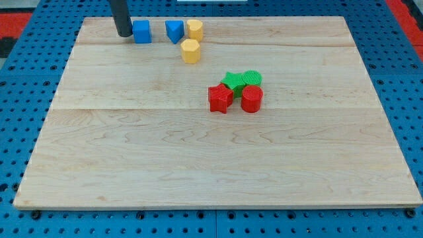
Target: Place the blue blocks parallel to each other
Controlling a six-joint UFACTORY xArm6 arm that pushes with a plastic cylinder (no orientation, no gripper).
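Two blue blocks lie near the view's top edge of the wooden board (132, 165). The left one is a blue cube (142, 31). The right one is a blue wedge-like block (174, 30), a short gap to its right. My tip (123, 34) is down on the board, touching or almost touching the left side of the blue cube. The rod rises out of the view's top.
Two yellow blocks, one (194, 29) just off the blue wedge's right side and one (190, 51) just below it. Near the middle sit a green star (232, 81), a green cylinder (252, 79), a red star (221, 98) and a red cylinder (252, 99), clustered together.
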